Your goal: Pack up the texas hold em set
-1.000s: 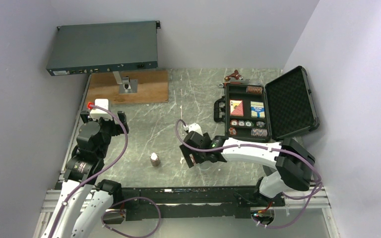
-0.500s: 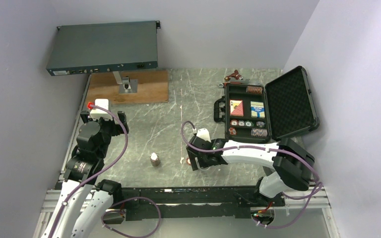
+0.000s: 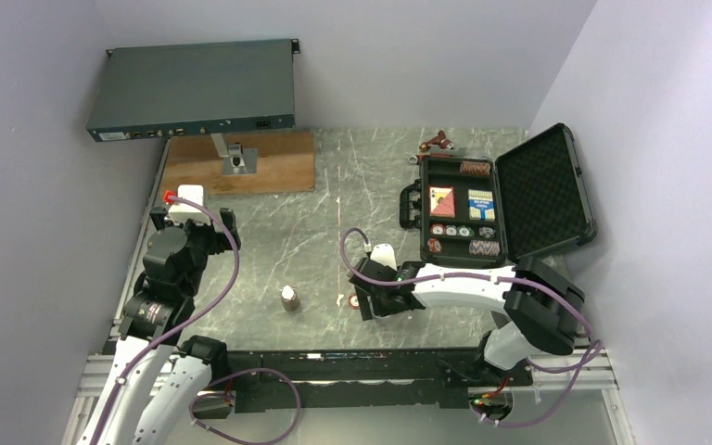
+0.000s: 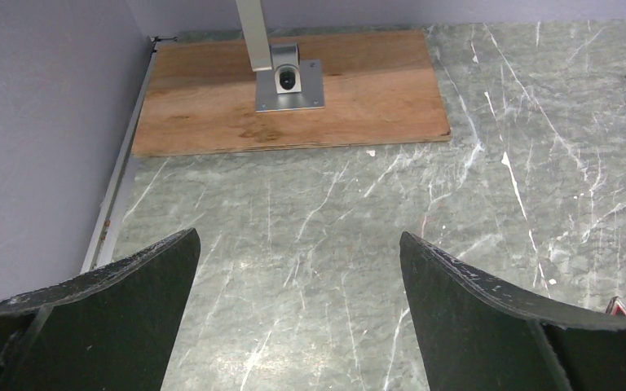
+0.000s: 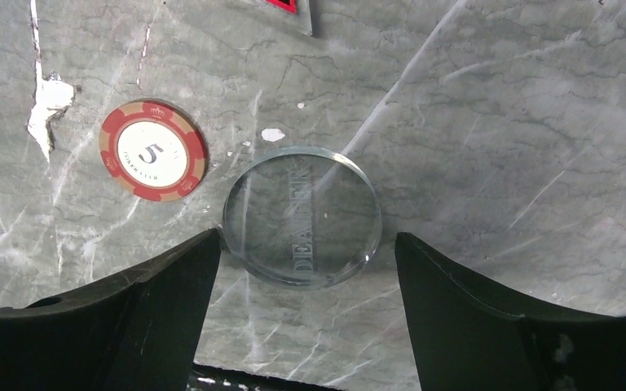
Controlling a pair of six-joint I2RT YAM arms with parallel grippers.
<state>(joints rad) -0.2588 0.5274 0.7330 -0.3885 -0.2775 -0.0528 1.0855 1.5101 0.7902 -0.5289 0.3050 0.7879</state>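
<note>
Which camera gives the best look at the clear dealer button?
The right wrist view: the clear dealer button lies flat, centred in the open right end effector, its engraving legible. In the top external view the right arm covers it; the left wrist view does not show it.

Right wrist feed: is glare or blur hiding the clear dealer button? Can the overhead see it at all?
Right wrist: sharp and evenly lit; the clear dealer button shows by its bright rim and faint lettering, with no glare hiding it; the red chip beside it is crisp. Top external: too small; the button cannot be made out at the right gripper, only the chip as a speck.
</note>
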